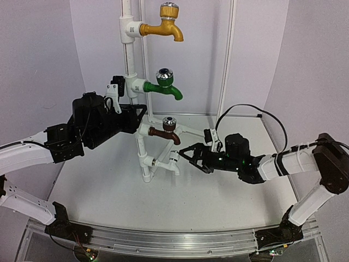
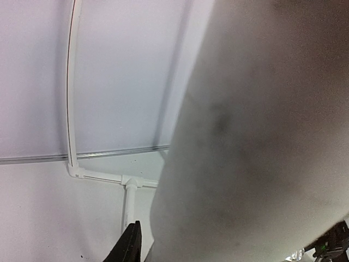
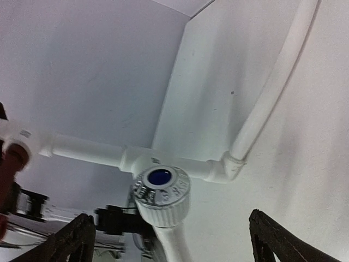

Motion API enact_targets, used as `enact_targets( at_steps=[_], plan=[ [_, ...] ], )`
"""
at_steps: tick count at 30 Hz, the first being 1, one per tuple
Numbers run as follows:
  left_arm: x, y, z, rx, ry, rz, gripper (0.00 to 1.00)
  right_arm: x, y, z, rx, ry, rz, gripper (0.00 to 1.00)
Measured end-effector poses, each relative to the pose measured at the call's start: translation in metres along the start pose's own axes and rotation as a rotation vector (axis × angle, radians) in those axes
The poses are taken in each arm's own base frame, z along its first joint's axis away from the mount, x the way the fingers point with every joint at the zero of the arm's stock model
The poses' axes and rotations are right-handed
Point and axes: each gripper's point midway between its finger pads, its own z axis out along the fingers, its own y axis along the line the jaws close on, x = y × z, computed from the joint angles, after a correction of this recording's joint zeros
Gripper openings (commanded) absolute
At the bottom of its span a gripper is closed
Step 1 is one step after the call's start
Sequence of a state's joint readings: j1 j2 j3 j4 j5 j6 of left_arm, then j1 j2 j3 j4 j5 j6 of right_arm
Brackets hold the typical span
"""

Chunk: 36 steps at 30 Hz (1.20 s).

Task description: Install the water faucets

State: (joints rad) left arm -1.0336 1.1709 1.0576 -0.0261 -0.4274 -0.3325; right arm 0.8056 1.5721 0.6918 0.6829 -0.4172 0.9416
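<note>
Matte white table point(image 1: 98, 191), ribbed silver-capped white faucet point(image 3: 161, 199)

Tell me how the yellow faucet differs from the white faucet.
The yellow faucet sits highest on the white pipe; the white faucet sits lowest. The open right hand flanks the white faucet; no hand is near the yellow faucet. Both have round silver-topped knobs.

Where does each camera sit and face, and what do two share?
Top: above and behind, looking down at the pipe stand; left arm, right arm show.
Left wrist: on the left arm, facing a white wall; one tool finger and a blur show.
Right wrist: on the right arm, looking at the white tap between open tool fingers.
Shared: white tap, top and right wrist.
</note>
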Motion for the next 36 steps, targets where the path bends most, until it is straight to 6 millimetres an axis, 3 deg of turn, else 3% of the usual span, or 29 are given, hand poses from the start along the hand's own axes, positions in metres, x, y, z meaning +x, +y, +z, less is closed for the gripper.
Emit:
enact_targets(
  at_steps=[4,8,11,14,18,23,36],
  plan=[
    [0.0,0.0,0.0,0.0,0.0,0.0,0.0,-0.007,-0.005,-0.017,0.118,0.002,-0.393,0.98],
    [0.0,0.0,0.0,0.001,0.0,0.001,0.0,-0.01,0.016,-0.044,0.096,-0.009,-0.868,0.98],
    [0.0,0.0,0.0,0.001,0.0,0.001,0.0,0.004,0.026,-0.06,0.025,0.011,-1.224,0.98],
    [0.0,0.0,0.0,0.001,0.0,0.001,0.0,0.028,0.021,-0.066,-0.047,0.06,-1.528,0.98],
    [0.0,0.0,0.0,0.001,0.001,0.001,0.0,0.049,0.014,-0.06,-0.108,0.106,-1.817,0.98],
    [0.0,0.0,0.0,0.001,0.001,0.001,0.0,0.062,0.012,-0.044,-0.142,0.114,-2.074,0.98],
    [0.0,0.0,0.0,0.002,0.0,0.001,0.0,0.049,0.008,0.011,-0.051,-0.005,-2.455,0.97]
  ],
)
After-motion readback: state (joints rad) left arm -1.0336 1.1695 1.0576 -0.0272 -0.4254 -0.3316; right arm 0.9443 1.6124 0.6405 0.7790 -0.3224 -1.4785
